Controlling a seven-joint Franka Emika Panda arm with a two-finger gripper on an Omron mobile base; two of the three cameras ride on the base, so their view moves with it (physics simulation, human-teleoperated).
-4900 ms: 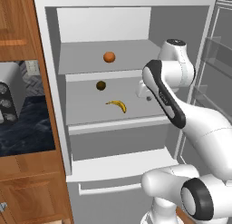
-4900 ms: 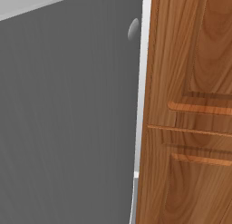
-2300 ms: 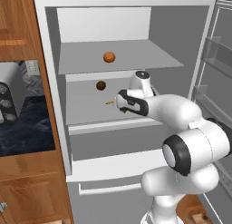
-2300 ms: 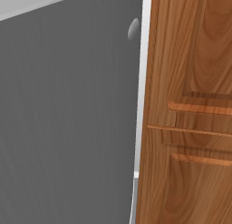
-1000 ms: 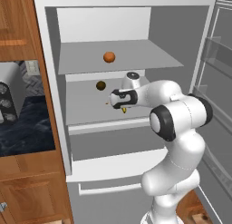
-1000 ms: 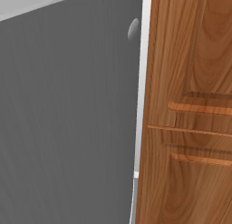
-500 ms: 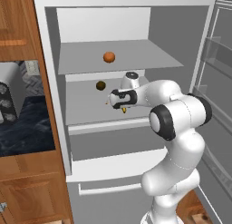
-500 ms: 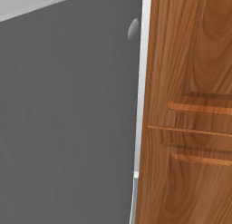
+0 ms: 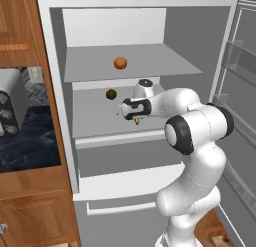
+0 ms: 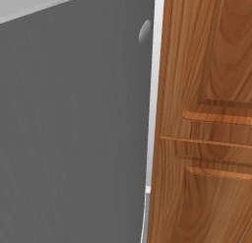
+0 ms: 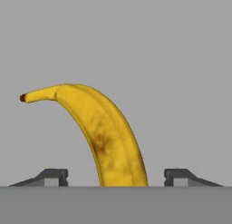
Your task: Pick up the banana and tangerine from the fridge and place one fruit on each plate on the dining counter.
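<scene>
The fridge (image 9: pixel 56 96) stands open. On its middle shelf lies the yellow banana (image 11: pixel 108 137), curved with a dark tip at the left in the hand view. My gripper (image 11: pixel 116 177) straddles its near end, open, with a gap between each fingertip (image 11: pixel 56 177) and the fruit. In the left base view the gripper (image 9: pixel 131 111) reaches into that shelf, and a bit of the banana (image 9: pixel 136 122) peeks out below the hand. The orange tangerine (image 9: pixel 120 63) rests on the shelf above. The plates and the dining counter are out of view.
A dark olive-brown round fruit (image 9: pixel 111 94) sits just left of the hand on the same shelf. The fridge's shelved door (image 9: pixel 242 91) hangs open at the right. Wooden cabinets (image 9: pixel 20 36) flank the left, and a wood cabinet front (image 10: pixel 206 119) fills the right part of the right base view.
The arm has reached from the right side of the shelf in over the banana. Over the last second it has held still there.
</scene>
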